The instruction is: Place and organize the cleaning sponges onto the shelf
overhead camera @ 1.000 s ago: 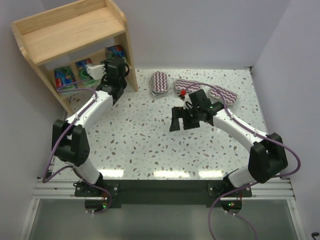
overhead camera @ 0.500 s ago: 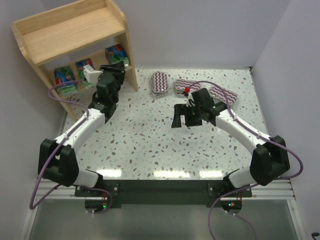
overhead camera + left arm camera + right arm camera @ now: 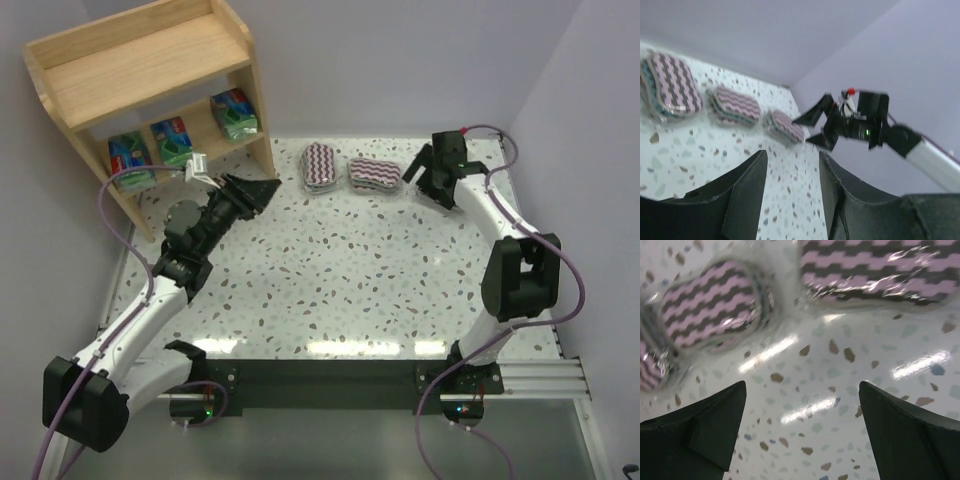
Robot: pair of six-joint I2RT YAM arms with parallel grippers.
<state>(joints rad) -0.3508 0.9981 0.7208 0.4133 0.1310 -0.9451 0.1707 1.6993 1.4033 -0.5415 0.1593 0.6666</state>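
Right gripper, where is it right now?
In the top view the right gripper is open near the table's far right, beside the rightmost zigzag pack, with the middle zigzag pack just left of it.

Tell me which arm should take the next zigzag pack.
Right. The right gripper is open beside the rightmost zigzag pack, fingers toward it. The left gripper, also open, is by the shelf, farther from the packs.

White tubes link bulky black joints on the left arm (image 3: pixel 150 310) and right arm (image 3: pixel 500 215); purple cables (image 3: pixel 103 200) loop alongside. Fingers (image 3: pixel 747 195) of the left gripper (image 3: pixel 792 155) are black and tapering. A red cap (image 3: pixel 464 131) marks the right wrist, at two o'clock.
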